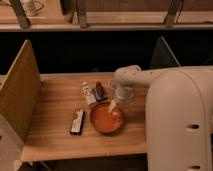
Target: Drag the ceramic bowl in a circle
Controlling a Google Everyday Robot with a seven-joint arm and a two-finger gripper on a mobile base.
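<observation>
Presently I see the claw (114,104) hanging at the end of the pale arm (131,78), its tip down over the far rim of the orange-red ceramic bowl (103,122). I cannot tell how wide it stands, nor whether it has hold of the rim. The bowl sits about midway between the front and back edges of the wooden surface (52,107). Just behind it lie a white tube (89,94) and a small dark bottle (99,91); a dark flat packet (76,121) lies to its left.
</observation>
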